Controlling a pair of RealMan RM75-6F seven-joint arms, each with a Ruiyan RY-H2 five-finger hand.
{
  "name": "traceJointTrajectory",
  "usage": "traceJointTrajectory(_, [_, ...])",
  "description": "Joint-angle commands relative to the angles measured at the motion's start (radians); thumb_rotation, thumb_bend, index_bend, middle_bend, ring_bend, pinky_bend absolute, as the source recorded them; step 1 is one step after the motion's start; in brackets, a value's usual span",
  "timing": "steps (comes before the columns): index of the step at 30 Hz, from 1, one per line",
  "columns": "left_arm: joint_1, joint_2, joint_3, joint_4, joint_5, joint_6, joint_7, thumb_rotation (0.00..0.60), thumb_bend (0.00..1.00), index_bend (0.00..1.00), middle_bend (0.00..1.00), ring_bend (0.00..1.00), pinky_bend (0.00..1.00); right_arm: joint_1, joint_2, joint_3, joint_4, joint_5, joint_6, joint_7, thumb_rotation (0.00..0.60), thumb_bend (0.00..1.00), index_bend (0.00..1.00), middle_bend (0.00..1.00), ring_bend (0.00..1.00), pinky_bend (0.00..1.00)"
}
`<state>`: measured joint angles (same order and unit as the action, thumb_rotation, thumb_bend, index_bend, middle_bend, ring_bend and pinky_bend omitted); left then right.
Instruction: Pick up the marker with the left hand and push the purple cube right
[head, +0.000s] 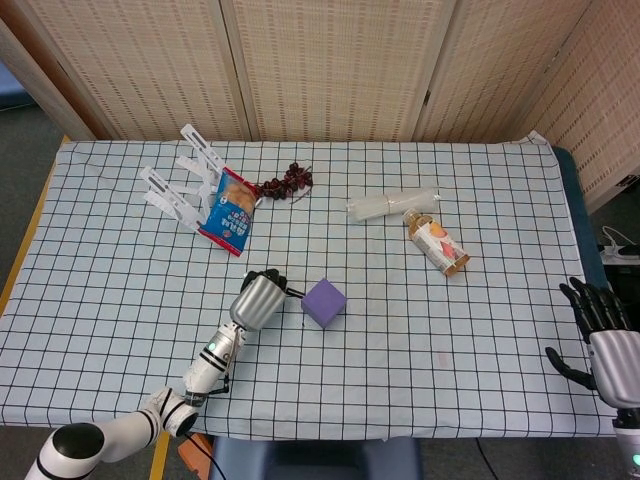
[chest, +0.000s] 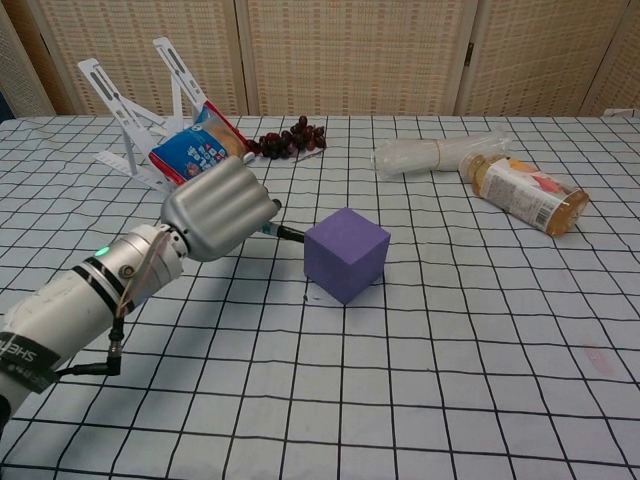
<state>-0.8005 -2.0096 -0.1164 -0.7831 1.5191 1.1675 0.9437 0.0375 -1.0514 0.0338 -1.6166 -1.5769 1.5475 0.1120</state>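
A purple cube (chest: 346, 254), matte and plain with clean edges, sits on the checked tablecloth (head: 420, 330) near the middle of the table, turned so one corner faces the chest camera. Just to its left, the robot's left hand (chest: 216, 209) is curled into a fist around a dark marker (chest: 285, 234), whose slim black tip pokes out from the fingers and meets the cube's left face. The silver back of the hand faces up and toward the camera, with the forearm running down and left to the table's near edge, low over the cloth. From the head view the same hand (head: 258, 298) lies beside the cube (head: 324, 302) with the marker (head: 294, 293) bridging the short gap. The right hand (head: 603, 335) rests well apart at the table's far right edge, holding nothing, dark fingers spread and pointing up. Behind, a blue snack bag (chest: 199, 150) leans on a white stand (chest: 125, 110), with dark grapes (chest: 287, 139), a clear plastic roll (chest: 435, 154) and a toppled bottle (chest: 525, 194) along the back.
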Motion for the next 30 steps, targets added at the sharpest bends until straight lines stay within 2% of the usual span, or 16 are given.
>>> traceJointTrajectory(1, [-0.004, -0.009, -0.002, -0.025, -0.001, 0.001, 0.024, 0.6, 0.65, 0.81, 0.87, 0.8, 1.0, -0.003, 0.007, -0.002, -0.001, -0.005, 0.006, 0.013, 0.6, 0.17, 0.0, 0.0, 0.0, 0.0])
traceJointTrajectory(10, [-0.005, -0.046, 0.011, -0.097, 0.007, 0.004, 0.119, 0.6, 0.65, 0.81, 0.87, 0.8, 1.0, -0.016, 0.031, -0.014, 0.002, -0.043, 0.037, 0.073, 0.6, 0.17, 0.0, 0.0, 0.0, 0.0])
traceJointTrajectory(19, [-0.02, -0.088, 0.0, -0.091, 0.008, -0.003, 0.148, 0.6, 0.65, 0.81, 0.87, 0.8, 1.0, -0.023, 0.041, -0.015, 0.011, -0.051, 0.055, 0.109, 0.6, 0.17, 0.0, 0.0, 0.0, 0.0])
traceJointTrajectory(24, [-0.008, -0.062, -0.008, -0.103, 0.008, 0.022, 0.149, 0.6, 0.65, 0.81, 0.87, 0.8, 1.0, -0.021, 0.041, -0.012, 0.013, -0.044, 0.048, 0.109, 0.6, 0.17, 0.0, 0.0, 0.0, 0.0])
traceJointTrajectory(30, [0.062, 0.015, 0.019, -0.15, 0.001, 0.071, 0.131, 0.6, 0.65, 0.81, 0.87, 0.8, 1.0, -0.021, 0.039, -0.012, 0.012, -0.046, 0.048, 0.102, 0.6, 0.17, 0.0, 0.0, 0.0, 0.0])
